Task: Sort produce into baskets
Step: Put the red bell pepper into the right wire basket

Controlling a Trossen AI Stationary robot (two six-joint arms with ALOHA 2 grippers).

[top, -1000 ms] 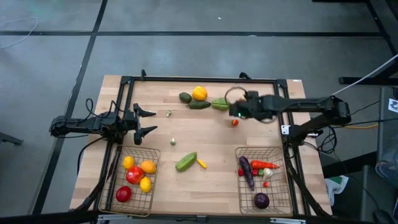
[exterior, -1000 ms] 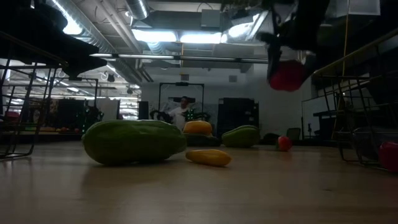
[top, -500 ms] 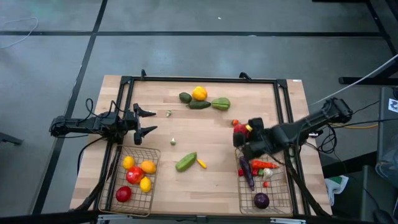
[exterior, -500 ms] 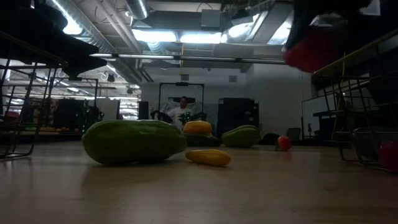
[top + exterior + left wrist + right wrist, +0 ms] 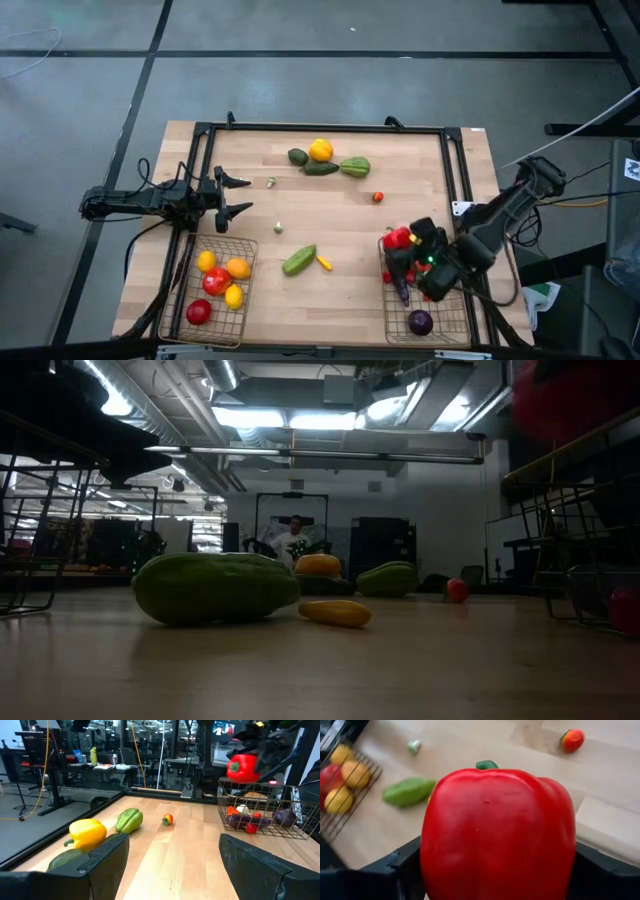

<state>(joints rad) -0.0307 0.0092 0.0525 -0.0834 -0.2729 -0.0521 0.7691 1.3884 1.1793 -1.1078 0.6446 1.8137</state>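
Observation:
My right gripper is shut on a red bell pepper, above the far end of the right wire basket. That basket holds a purple eggplant, a carrot and other small pieces. The pepper also shows in the right wrist view, the left wrist view and the low view. My left gripper is open and empty at the table's left side, beyond the left basket, which holds red, orange and yellow fruits. My right gripper pinches the red pepper between its two fingers, one on each of its two opposite side walls. The green stem points away from the wrist. The pepper is lifted clear, above the right basket.
Loose on the table are a green cucumber, a small yellow piece, a small red tomato, and at the far side a yellow pepper with several green pieces. A dark frame rims the table.
My right gripper has carried the red pepper from the table's far side, near the green pieces, toward the near edge and a little to the right. It now stands over the right basket's far end, and the pepper has stayed lifted clear.

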